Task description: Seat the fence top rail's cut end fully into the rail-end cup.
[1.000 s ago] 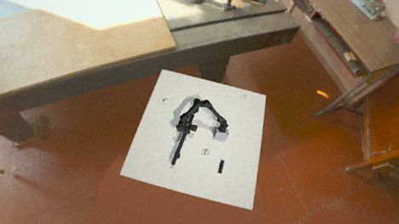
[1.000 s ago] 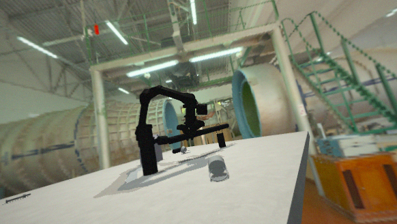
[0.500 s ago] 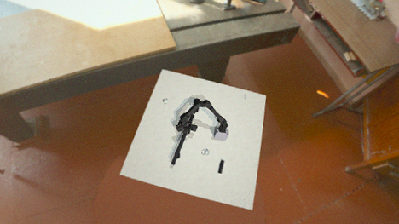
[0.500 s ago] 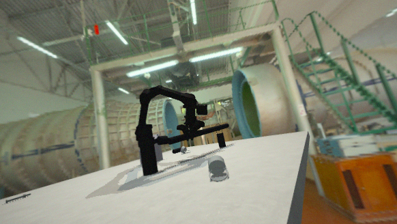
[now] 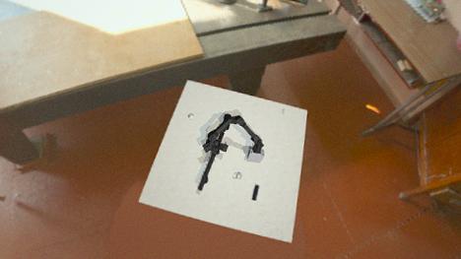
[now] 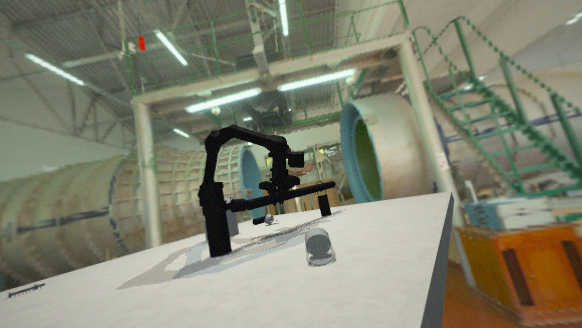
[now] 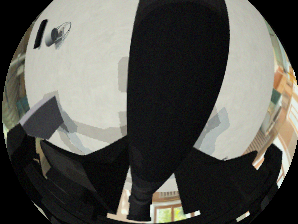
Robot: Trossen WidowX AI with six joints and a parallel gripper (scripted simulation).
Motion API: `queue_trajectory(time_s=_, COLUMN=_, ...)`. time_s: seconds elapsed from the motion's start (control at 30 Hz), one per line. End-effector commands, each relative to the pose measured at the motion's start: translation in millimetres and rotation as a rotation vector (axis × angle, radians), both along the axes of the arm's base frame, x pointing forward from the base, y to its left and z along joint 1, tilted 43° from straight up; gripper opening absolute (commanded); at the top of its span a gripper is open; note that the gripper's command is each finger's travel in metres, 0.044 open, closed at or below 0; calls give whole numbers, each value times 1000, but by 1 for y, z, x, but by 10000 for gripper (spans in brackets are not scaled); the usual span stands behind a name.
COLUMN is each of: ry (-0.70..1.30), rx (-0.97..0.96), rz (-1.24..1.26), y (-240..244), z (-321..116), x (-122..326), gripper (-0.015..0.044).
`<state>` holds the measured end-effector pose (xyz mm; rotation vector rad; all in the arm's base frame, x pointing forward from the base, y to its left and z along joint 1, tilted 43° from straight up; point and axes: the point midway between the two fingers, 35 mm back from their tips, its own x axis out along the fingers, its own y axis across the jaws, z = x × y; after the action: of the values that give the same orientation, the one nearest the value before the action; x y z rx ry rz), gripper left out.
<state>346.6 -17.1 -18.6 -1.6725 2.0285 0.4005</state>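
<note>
The long black rail (image 5: 205, 174) (image 6: 310, 189) (image 7: 175, 90) is held slightly sloped above the table. My gripper (image 5: 211, 149) (image 6: 281, 194) (image 7: 152, 139) is shut on it. Its far end passes over the short black post (image 6: 324, 205), by a thin loop that is hard to make out. Its other end meets the dark end cup (image 6: 236, 205) near the top of the big black post (image 6: 219, 232); the wrist view shows a narrower neck there. Rail and cup look in line and touching, but how deep the end sits is hidden. The brace band cannot be told apart.
The arm's lavender base (image 5: 256, 156) (image 7: 45, 119) stands behind the big post. A grey cylinder (image 6: 319, 247) lies on the white table (image 5: 271, 221) (image 6: 380, 240). A black bar (image 5: 255, 193) (image 7: 41, 33) lies near a small grey ringed part (image 5: 239, 175) (image 7: 58, 34).
</note>
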Motion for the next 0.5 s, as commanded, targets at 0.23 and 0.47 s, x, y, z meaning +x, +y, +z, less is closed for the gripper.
queue_trajectory(time_s=0.23, ry=-12, rx=0, rz=7, y=5, z=5, x=6, gripper=0)
queue_trajectory(time_s=0.47, ry=-7, rx=-1, rz=5, y=-1, z=9, x=3, gripper=0)
